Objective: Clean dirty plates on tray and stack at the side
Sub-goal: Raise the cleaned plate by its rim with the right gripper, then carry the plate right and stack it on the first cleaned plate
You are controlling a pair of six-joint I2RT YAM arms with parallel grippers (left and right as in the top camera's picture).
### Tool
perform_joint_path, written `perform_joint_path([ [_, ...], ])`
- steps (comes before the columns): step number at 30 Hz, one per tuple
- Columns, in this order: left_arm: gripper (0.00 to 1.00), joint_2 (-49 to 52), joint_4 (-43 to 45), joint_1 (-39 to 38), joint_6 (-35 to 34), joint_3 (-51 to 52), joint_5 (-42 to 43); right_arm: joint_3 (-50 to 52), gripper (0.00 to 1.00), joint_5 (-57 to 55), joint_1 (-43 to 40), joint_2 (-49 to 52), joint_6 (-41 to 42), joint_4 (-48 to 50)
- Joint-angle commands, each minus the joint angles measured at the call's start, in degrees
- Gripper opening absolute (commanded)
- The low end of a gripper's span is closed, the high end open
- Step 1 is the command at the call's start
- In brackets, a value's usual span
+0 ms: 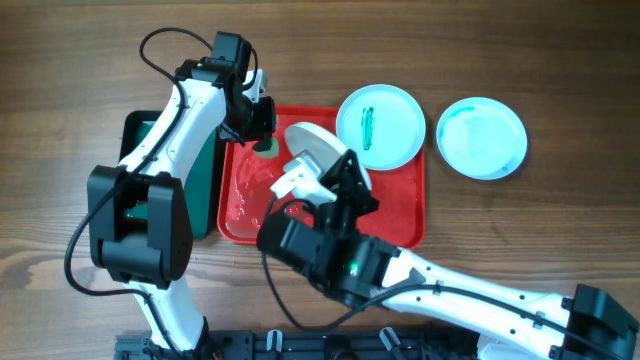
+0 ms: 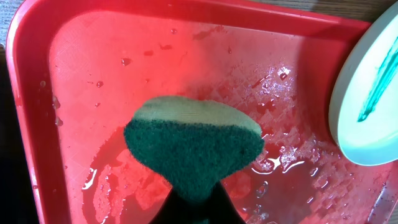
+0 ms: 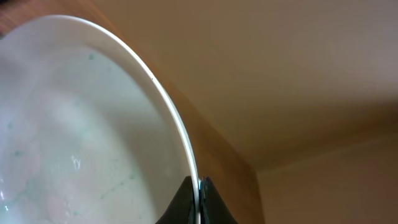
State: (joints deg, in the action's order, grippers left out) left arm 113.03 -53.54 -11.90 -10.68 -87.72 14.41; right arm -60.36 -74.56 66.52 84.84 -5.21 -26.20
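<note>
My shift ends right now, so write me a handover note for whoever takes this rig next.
Left gripper: shut on the sponge, over the wet tray.
Right gripper: shut on the rim of a tilted plate; faint green specks show on it.
Smeared plate: on the tray's far right corner, unwiped.
Third plate: on the table right of the tray, no smear visible.
To do: finish the held plate, wipe the smeared one, stack both with the third.

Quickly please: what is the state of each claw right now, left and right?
Left claw: closed, holding the sponge.
Right claw: closed on the rim of a plate.
</note>
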Motion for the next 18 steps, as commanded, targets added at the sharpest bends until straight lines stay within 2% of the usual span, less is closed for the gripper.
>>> perform_joint_path([
  [1, 0.04, 0.22, 0.15, 0.09, -0.74, -0.59, -0.61, -0.07, 0.04, 3.39, -3.69, -1.77, 6.93, -0.85],
  [5, 0.04, 0.22, 0.13, 0.09, -0.76, -0.59, -0.61, -0.07, 0.04, 22.21, -3.39, -2.54, 9.33, -2.86],
  [7, 0.04, 0.22, 0.07, 0.09, -0.76, -0.59, -0.61, -0.07, 0.04, 25.31, -4.09, -2.73, 18.18, -6.03],
  [8, 0.04, 0.22, -0.02, 0.09, -0.76, -0.57, -0.61, -0.07, 0.04, 28.94, -6.12, -3.48, 25.29, -9.60],
  [9, 0.04, 0.22, -0.04, 0.09, -0.76, -0.59, -0.61, -0.07, 0.04, 32.33, -7.65, -4.11, 27.12, -10.88],
  [12, 0.04, 0.22, -0.02, 0.09, -0.76, -0.59, -0.61, -0.07, 0.04, 45.13, -14.16, -7.08, 27.87, -12.26],
  [18, 0.04, 0.22, -0.02, 0.09, -0.76, -0.59, -0.61, -0.07, 0.04, 65.79, -35.43, -15.10, 25.70, -12.22],
])
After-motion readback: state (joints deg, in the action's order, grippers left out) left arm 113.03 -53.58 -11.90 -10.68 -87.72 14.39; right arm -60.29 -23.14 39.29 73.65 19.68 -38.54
